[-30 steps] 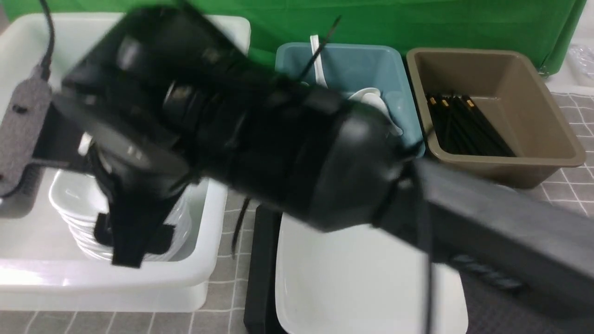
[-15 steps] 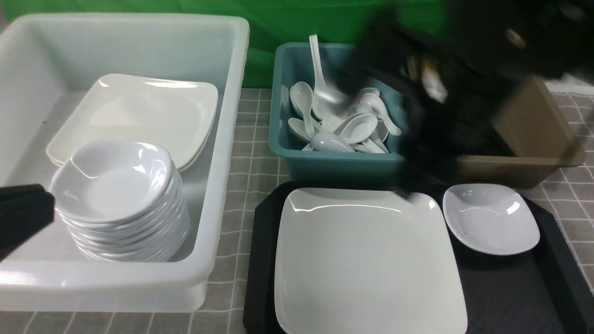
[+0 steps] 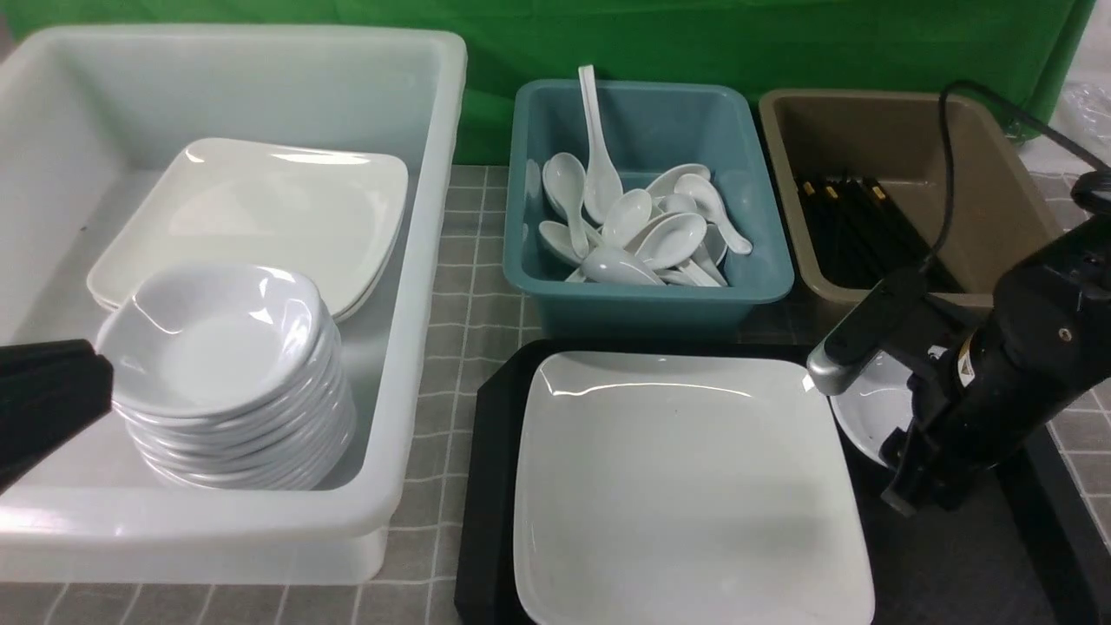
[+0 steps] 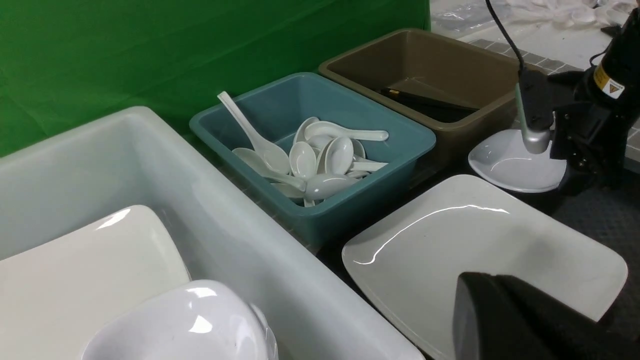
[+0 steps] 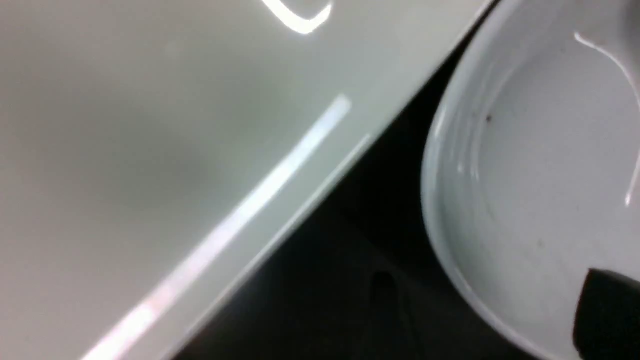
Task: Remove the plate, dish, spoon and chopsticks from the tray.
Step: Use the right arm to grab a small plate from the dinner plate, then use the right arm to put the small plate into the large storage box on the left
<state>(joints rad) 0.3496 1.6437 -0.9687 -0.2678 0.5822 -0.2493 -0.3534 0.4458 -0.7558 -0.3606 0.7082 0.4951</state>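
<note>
Left on the tray [image 3: 490,486]: the plate [image 3: 686,486], on the left side, and the dish [image 3: 868,417] at its far right corner, partly hidden by the right arm. We see no spoon or sticks on it. The spoons [image 3: 642,234] are piled in the teal tub [image 3: 647,299] and the chopsticks [image 3: 855,234] lie in the brown tub [image 3: 998,174].

Step in hand, as we read it, is the dish pickup. The right pincer [image 3: 907,482] hangs low at the dish's near-left rim, by the gap to the plate. The wrist view shows one finger [image 5: 607,310] over the dish's hollow. The right pincer is open. The left pincer [image 3: 48,399] sits by the white tub [image 3: 417,286], beside the stack of dishes [image 3: 217,347]. It is shut and empty.

To do it well:
- Put one finger inside the rim and one outside, and pinch the wall, not the floor.
- Keep the outer finger off the plate's edge, which is just beside the dish.
- Lift straight up before any swing. The glaze looks slick, so clamp firmly and keep it level.

Orientation:
- The dish lies flat, hollow up. It is a rounded square with no real long axis.
- The plate lies flat, face up, edges parallel to the tray rim.
</note>
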